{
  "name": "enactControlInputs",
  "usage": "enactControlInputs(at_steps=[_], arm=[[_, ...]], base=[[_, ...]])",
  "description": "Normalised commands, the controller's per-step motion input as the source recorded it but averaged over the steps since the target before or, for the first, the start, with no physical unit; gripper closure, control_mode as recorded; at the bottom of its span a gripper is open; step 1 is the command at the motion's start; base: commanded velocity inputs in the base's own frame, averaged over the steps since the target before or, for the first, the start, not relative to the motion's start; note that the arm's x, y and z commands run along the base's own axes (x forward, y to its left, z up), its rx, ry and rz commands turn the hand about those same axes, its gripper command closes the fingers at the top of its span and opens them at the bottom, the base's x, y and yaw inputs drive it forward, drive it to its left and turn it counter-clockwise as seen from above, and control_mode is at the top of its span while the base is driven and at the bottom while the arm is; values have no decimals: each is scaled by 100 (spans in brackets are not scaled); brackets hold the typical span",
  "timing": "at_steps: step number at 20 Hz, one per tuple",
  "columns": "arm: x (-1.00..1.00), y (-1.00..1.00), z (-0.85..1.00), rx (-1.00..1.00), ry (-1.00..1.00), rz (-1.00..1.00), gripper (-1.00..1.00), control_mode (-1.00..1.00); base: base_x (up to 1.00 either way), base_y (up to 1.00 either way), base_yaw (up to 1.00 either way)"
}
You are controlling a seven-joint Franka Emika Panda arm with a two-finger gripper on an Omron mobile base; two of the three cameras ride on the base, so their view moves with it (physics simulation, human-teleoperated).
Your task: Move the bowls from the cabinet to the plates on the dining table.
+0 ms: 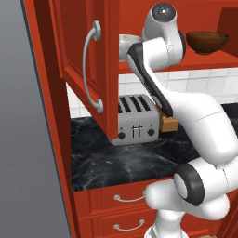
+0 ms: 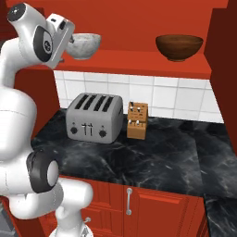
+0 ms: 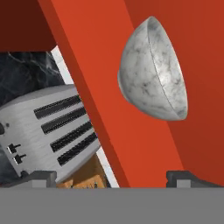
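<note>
The grey speckled bowl [image 3: 153, 70] stands upright near the left end of the cabinet shelf [image 2: 139, 62]; the dark brown bowl [image 2: 179, 46] stands well apart toward the right end. The gripper [image 3: 111, 177], jaws spread wide and empty, faces the grey bowl just short of it. The step in hand is judged to be the approach; next, the jaws must straddle the rim, then close. Below, a toaster [image 2: 94, 117] and knife block [image 2: 137, 120] occupy the black counter [image 2: 152, 157].

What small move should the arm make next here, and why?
Probably ease the end effector forward toward the grey bowl and centre it between the fingers. The end effector is open and holds nothing, and the bowl sits on the cabinet shelf ahead of it, off to one side in the hand view. The brown bowl stands farther along the shelf.
</note>
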Motion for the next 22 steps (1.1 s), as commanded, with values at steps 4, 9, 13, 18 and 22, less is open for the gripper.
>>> enactControlInputs(at_steps=[4,9,13,18,22], arm=[[55,12,0,-1,0,0,-100,-100],[51,16,0,-3,0,0,-100,-100],[47,11,0,-5,0,0,-100,-100],[43,5,0,-6,0,0,-100,-100],[39,0,0,-5,0,0,-100,-100]], base=[[0,0,0],[0,0,0],[0,0,0],[0,0,0],[0,0,0]])
